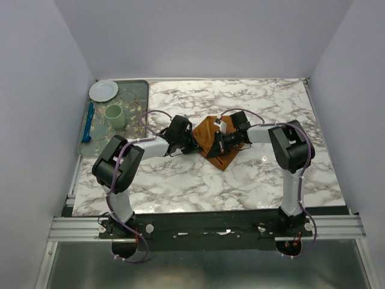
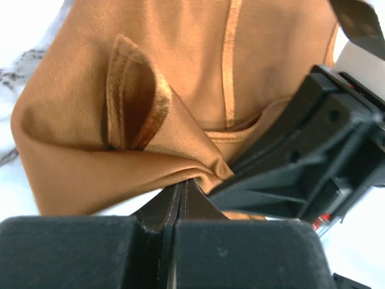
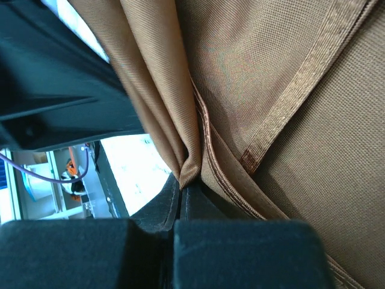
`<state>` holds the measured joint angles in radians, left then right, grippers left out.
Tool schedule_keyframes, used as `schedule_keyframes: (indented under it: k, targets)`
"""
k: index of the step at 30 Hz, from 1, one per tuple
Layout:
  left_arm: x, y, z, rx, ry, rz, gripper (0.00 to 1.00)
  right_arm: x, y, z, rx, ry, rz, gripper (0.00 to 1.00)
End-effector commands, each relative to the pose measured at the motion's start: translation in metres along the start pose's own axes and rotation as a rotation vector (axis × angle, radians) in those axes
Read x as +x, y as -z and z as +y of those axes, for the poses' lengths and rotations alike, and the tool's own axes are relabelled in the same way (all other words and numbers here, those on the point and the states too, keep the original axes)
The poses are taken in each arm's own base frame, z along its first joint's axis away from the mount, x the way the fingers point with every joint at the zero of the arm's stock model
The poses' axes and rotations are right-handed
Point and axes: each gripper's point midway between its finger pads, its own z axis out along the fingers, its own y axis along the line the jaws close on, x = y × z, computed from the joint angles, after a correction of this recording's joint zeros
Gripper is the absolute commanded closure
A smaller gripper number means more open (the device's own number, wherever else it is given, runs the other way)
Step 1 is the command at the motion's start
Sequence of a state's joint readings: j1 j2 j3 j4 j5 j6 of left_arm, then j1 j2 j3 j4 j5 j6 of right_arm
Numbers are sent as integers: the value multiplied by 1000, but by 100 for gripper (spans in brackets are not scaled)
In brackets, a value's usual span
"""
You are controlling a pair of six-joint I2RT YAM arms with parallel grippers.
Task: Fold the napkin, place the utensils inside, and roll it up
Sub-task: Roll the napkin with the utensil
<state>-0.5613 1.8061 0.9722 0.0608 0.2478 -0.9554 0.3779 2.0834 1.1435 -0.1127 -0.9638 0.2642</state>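
Wrist views are showing the left gripper and right gripper each clamping the rust-orange cloth napkin; only overhead is revealing the green tray.

The napkin is plain rust-orange, with a shinier hem band of the same colour. The worktop is white marble with grey-brown veins. The tray is pale green; it carries a white plate, a light green cup and a blue utensil.
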Motion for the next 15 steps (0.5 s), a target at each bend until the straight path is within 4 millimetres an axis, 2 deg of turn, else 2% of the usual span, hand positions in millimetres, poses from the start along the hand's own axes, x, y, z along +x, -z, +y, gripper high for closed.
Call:
schedule_keyframes:
  k: [1,7,12,15]
  targets:
    - [-5,-14,-7,29,18,2,100,22,-3,-28,96,-84,38,99]
    - [-8,-30,3,-13,44,-3,100,20,2,-27,131,-71,25,94]
    - [6,-40,27,-99,87,46,100,14,13,-21,180,-38,13,86]
    - [12,-41,30,-100,94,70,100,9,16,-20,198,-24,10,86]
